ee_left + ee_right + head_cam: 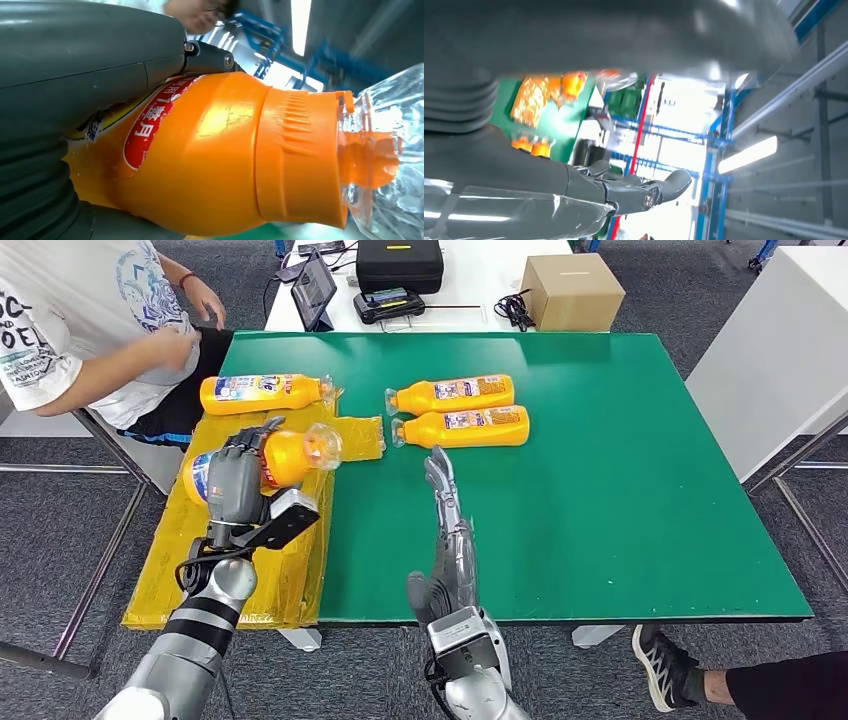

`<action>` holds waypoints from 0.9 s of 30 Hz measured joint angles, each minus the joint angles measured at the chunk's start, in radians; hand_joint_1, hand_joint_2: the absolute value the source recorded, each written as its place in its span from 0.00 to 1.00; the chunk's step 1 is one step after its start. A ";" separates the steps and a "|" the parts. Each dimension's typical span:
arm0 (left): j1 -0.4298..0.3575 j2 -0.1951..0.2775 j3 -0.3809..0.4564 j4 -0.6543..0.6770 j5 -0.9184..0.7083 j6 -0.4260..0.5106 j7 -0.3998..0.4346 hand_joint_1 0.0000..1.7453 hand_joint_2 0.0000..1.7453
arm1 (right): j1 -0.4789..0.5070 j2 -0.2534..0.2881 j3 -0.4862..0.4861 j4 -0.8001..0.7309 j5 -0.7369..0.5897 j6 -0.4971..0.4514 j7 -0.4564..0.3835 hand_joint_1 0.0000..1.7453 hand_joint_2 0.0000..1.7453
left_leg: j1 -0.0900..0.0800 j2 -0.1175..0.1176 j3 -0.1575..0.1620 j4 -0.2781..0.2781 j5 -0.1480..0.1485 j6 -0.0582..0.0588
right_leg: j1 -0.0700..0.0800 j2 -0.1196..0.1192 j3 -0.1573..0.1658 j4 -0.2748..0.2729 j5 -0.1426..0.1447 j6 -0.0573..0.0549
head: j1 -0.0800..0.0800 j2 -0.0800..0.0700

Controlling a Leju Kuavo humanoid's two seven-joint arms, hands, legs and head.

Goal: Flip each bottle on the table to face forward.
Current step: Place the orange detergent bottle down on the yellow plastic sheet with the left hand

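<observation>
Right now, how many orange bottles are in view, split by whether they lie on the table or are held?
Lying on the green table: 3 orange bottles
Held in the left hand: 1 orange bottle
Total: 4

Four orange bottles [262, 392] [452, 394] [462, 427] [280, 457], one cardboard box [572, 291], one tablet [314, 290].

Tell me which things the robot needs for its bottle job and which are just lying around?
For the job:
- held bottle, gripped by the left hand
- bottle on the yellow sheet
- two bottles on the green table
- right hand, holding nothing, fingers straight

Just lying about:
- cardboard box
- black case
- tablet
- a person's shoe
</observation>
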 joint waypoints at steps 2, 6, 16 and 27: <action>-0.033 0.021 0.005 0.092 -0.132 -0.011 0.038 1.00 1.00 | -0.004 0.000 0.008 0.000 -0.004 0.016 0.004 0.00 1.00 | 0.000 0.000 0.000 0.000 0.000 0.000 | 0.000 0.000 0.000 0.000 0.000 0.000 | 0.000 0.000; -0.072 0.053 -0.001 0.246 -0.275 -0.072 0.106 1.00 1.00 | -0.009 -0.002 0.017 0.003 -0.005 0.053 0.012 0.00 1.00 | 0.000 0.000 0.000 0.000 0.000 0.000 | 0.000 0.000 0.000 0.000 0.000 0.000 | 0.000 0.000; -0.109 0.119 -0.028 0.418 -0.359 -0.214 0.147 1.00 1.00 | -0.010 -0.002 0.017 0.021 0.004 0.113 0.012 0.00 1.00 | 0.000 -0.001 0.000 0.000 0.000 0.000 | 0.000 0.000 0.000 0.000 0.000 0.000 | 0.000 0.000; -0.134 0.134 -0.029 0.455 -0.346 -0.256 0.135 0.49 1.00 | -0.012 -0.002 0.017 0.035 0.007 0.127 0.012 0.00 1.00 | 0.000 0.000 0.001 0.000 0.000 0.000 | 0.000 0.000 0.001 0.000 0.000 0.000 | 0.000 0.000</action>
